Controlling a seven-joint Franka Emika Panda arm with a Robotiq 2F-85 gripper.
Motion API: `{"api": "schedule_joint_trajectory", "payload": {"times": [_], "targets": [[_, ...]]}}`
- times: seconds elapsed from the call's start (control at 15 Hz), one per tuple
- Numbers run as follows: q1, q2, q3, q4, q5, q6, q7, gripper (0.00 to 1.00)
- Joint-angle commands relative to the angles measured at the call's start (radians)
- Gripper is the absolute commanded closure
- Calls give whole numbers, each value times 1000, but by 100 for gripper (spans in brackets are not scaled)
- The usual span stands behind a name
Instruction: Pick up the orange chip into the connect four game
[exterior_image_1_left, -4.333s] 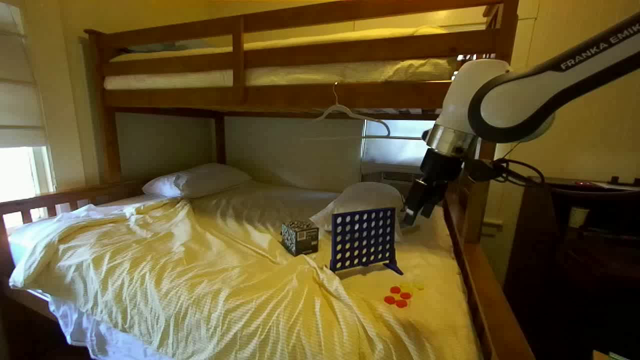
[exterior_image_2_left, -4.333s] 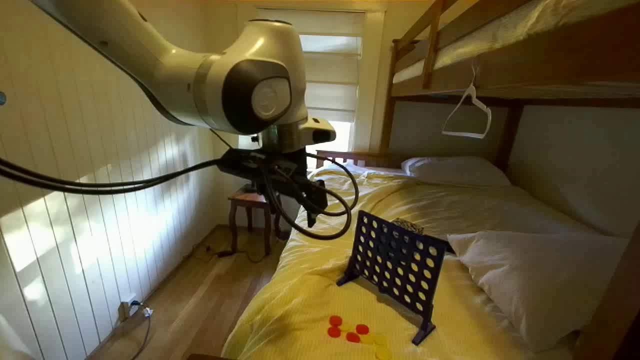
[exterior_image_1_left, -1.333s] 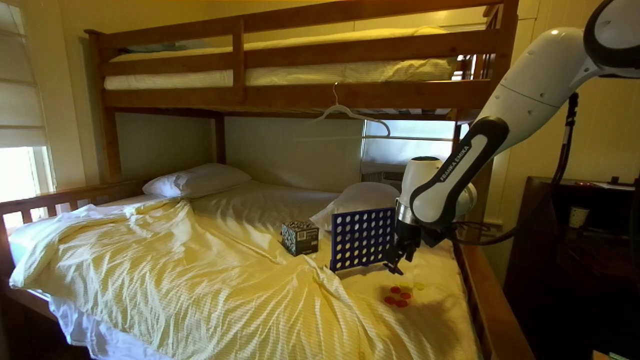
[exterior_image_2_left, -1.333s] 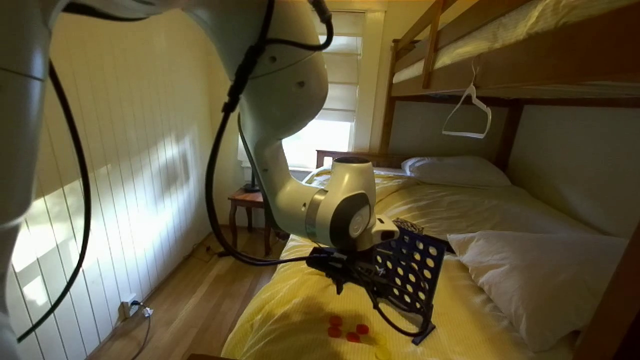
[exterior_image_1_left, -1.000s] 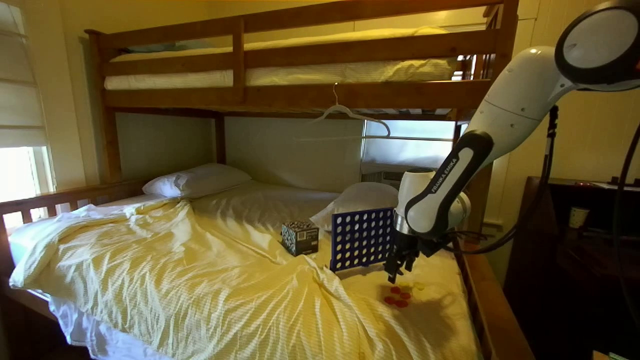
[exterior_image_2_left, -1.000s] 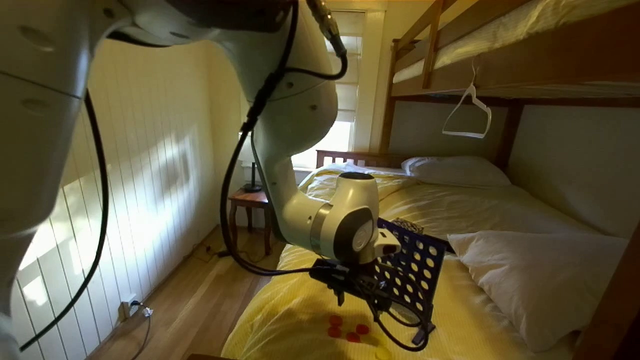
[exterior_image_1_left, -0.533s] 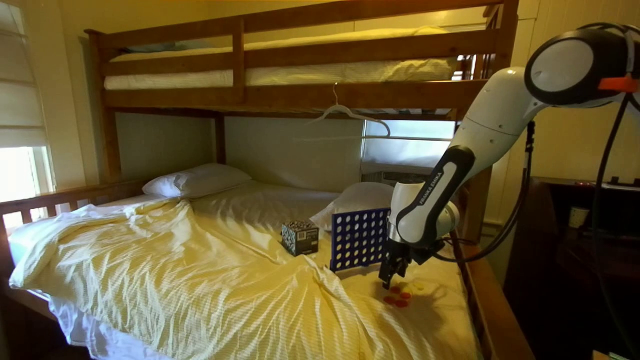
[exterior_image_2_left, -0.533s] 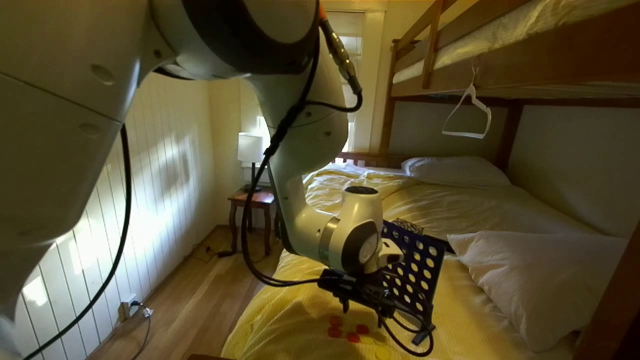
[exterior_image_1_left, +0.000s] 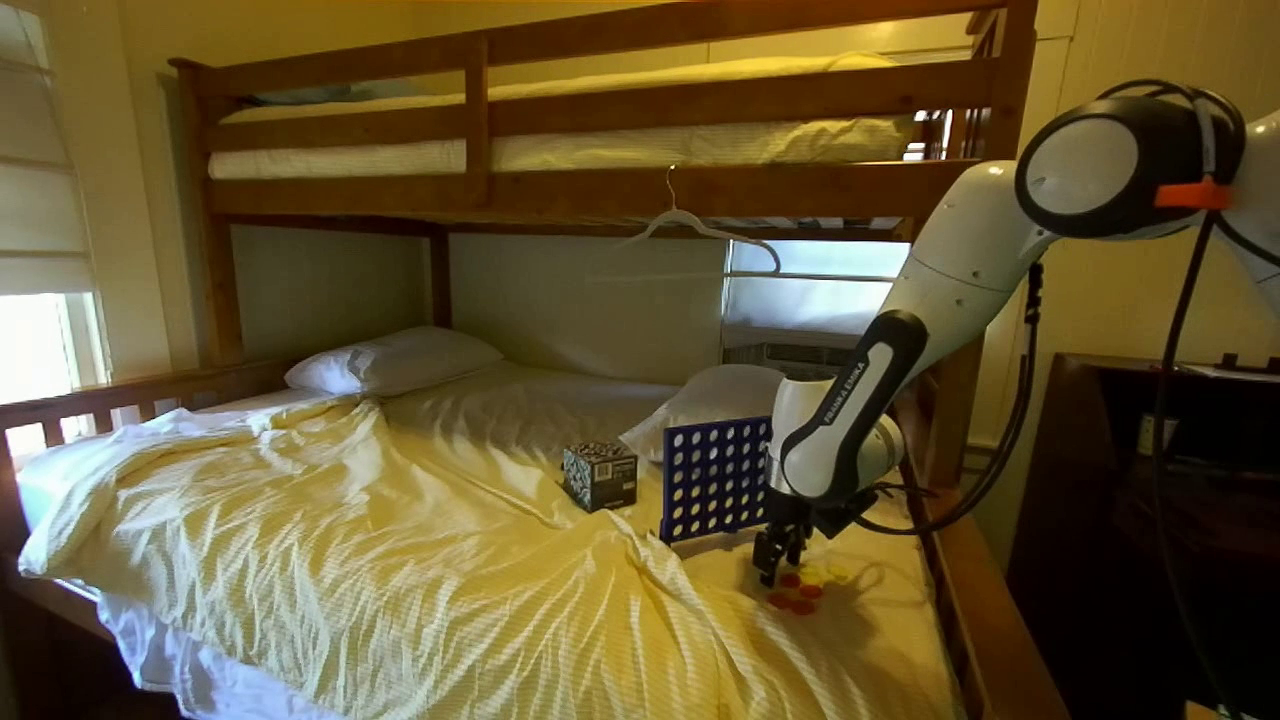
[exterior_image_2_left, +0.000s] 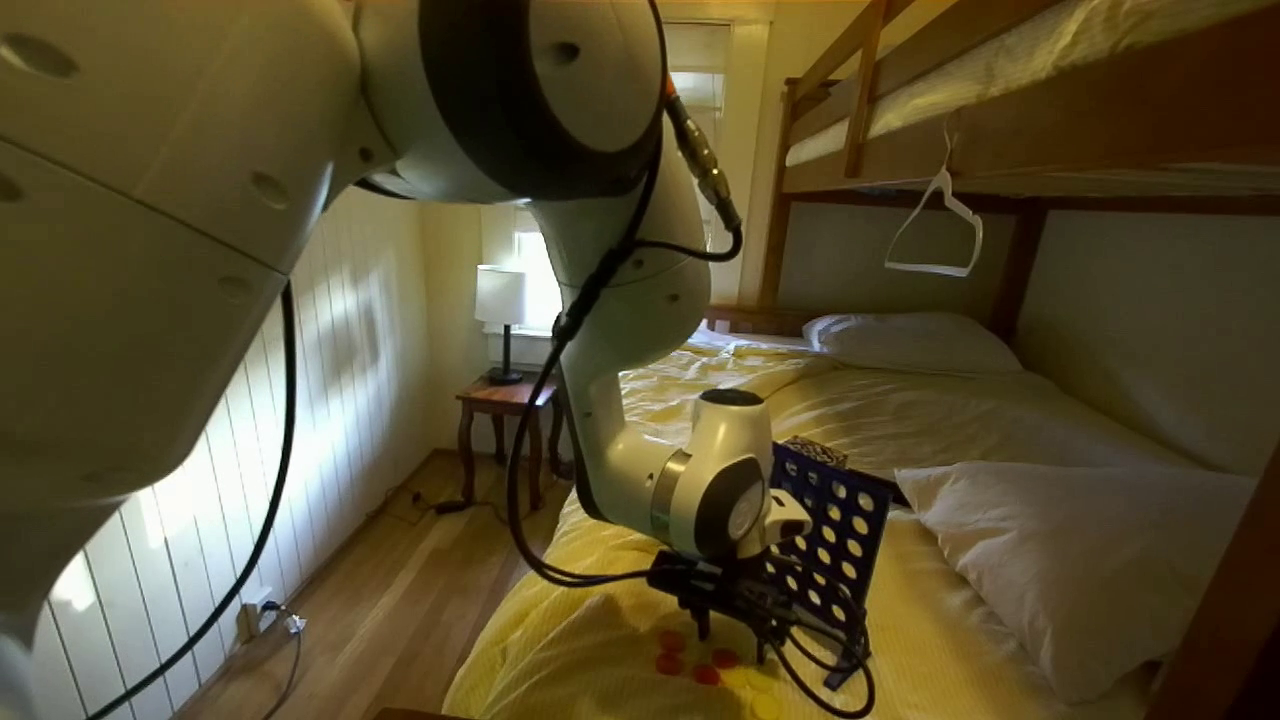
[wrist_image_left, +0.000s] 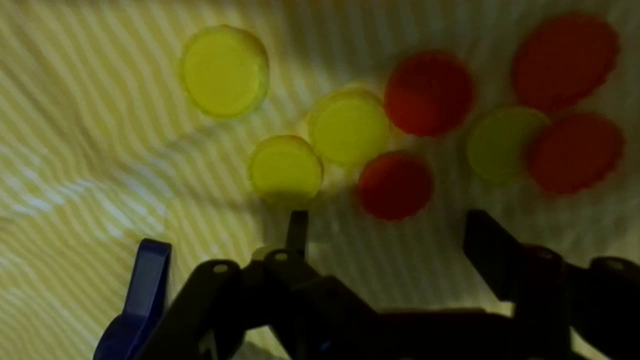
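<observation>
Orange chip (wrist_image_left: 396, 186) (prob. the nearest of 4 red-orange discs (wrist_image_left: 429, 93)) lies flat on the bedspread (wrist_image_left: 90, 125), just ahead of the gap btwn the jaws in the wrist view, nearly centered. The hand (wrist_image_left: 387, 227) holds nothing, jaws well apart; its height above the bedspread is hard to tell. Chip's round, so no long axis to match: a short shift fwd, then down, I'd guess. A yellow chip (wrist_image_left: 348, 127) sits touching or nearly, might get pinched too. Mat'ls: discs thin, ridged at the rim, plastic-looking; bedspread striped, rumpled; game board (exterior_image_1_left: 721, 476) upright nr the hand, dark blue, w/ rows of round holes.
</observation>
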Motion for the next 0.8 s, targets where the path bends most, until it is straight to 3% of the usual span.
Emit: {"api": "schedule_joint_trajectory", "payload": {"times": [0.0, 0.27, 0.47, 0.73], "targets": [[-40, 23, 42, 36, 30, -41, -69, 4], [-57, 12, 58, 33, 34, -79, -96, 0], [-61, 15, 58, 44, 35, -97, -101, 32], [-62, 14, 58, 52, 41, -118, -100, 62]]}}
